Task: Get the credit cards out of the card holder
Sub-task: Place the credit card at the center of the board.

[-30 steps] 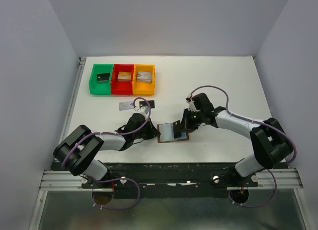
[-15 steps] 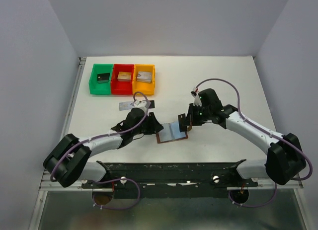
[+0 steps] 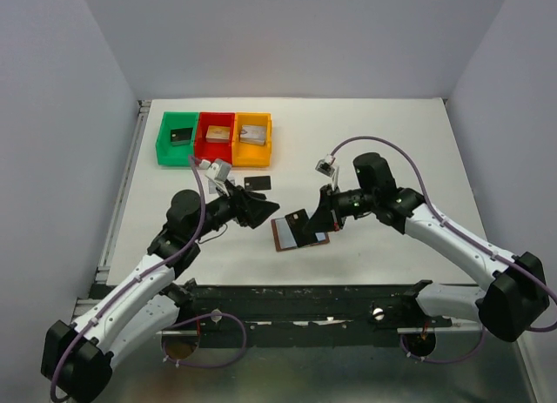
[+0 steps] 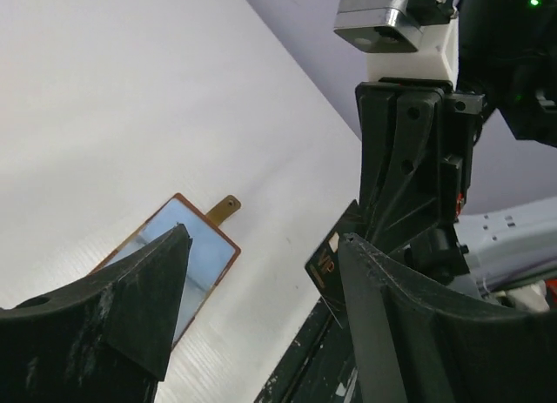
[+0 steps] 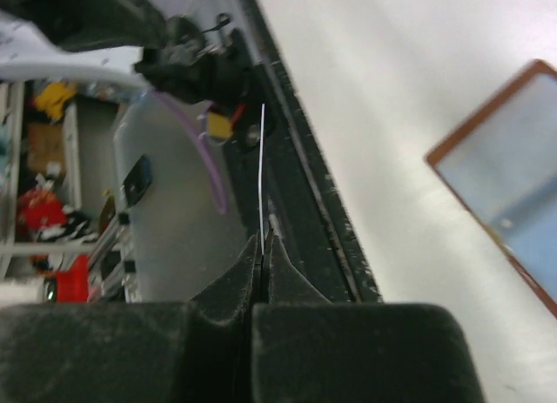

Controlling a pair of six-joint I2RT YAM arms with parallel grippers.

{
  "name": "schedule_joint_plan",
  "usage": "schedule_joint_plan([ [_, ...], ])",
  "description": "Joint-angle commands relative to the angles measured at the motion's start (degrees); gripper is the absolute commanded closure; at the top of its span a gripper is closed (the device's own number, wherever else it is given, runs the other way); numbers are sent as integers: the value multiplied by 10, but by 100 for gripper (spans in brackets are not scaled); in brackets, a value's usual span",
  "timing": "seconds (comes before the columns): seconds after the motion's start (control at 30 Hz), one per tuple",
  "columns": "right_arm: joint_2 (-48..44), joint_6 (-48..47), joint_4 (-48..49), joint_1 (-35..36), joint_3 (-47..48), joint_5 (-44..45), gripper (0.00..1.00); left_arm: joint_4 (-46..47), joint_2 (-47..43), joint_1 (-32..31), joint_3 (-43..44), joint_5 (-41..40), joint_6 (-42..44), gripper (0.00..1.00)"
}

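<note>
Top view: left gripper (image 3: 259,208) held up over table (image 3: 392,142), fingers spread wide, nothing held. Right gripper (image 3: 315,220) pinched tight on black card (image 3: 297,222), lifted high above card holder (image 3: 291,243). Card holder laid open on table. Second black card (image 3: 258,184) laid flat near trays (image 3: 215,138).

Left wrist view: card holder seen between spread fingers, blue inside up, snap tab (image 4: 225,209) sticking out.

Right wrist view: black card seen edge-on as thin line, squeezed between fingers.

Small brown leather bifold wallet (image 4: 204,259): lies open flat on white table (image 3: 392,142), light blue lining up, snap tab out. Thin black card (image 4: 324,265), gold lettering: in the air beside it, tilted, pinched by right gripper (image 5: 262,245). Second black card (image 3: 257,183): flat, apart.
</note>
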Motion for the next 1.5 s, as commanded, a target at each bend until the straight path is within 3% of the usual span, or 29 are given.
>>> schedule_joint_plan([
  [0.0, -9, -19, 40, 22, 10, -156, 100, -16, -24, 47, 21, 246, 52, 22],
  [0.13, 0, -36, 17, 39, 27, -176, 100, 16, -19, 56, 28, 338, 42, 23],
  [0.33, 24, -79, -56, 70, 66, -144, 100, 150, 39, 54, 23, 456, -51, 30],
  [0.47, 30, -93, -81, 77, 83, -132, 100, 131, 53, 52, 30, 470, -40, 41],
  [0.6, 32, -100, -93, 81, 95, -126, 100, 115, 54, 50, 30, 470, -27, 64],
  [0.67, 37, -106, -103, 85, 100, -122, 100, 115, 54, 48, 30, 472, -26, 70],
  [0.87, 53, -126, -135, 98, 123, -108, 100, 109, 63, 44, 37, 478, -26, 74],
  [1.1, 59, -144, -160, 106, 139, -95, 100, 81, 67, 37, 47, 479, -4, 100],
  [1.2, 53, -143, -162, 106, 139, -80, 100, 80, 64, 34, 43, 476, -4, 100],
  [1.3, 44, -119, -168, 106, 146, -11, 53, 42, 47, 35, 37, 427, 16, 100],
  [1.37, 26, -84, -172, 104, 153, 117, 41, -8, 29, 39, 35, 357, 43, 100],
  [1.47, -14, -48, -184, 100, 152, 310, 34, -6, 9, 64, 10, 227, 2, 100],
])
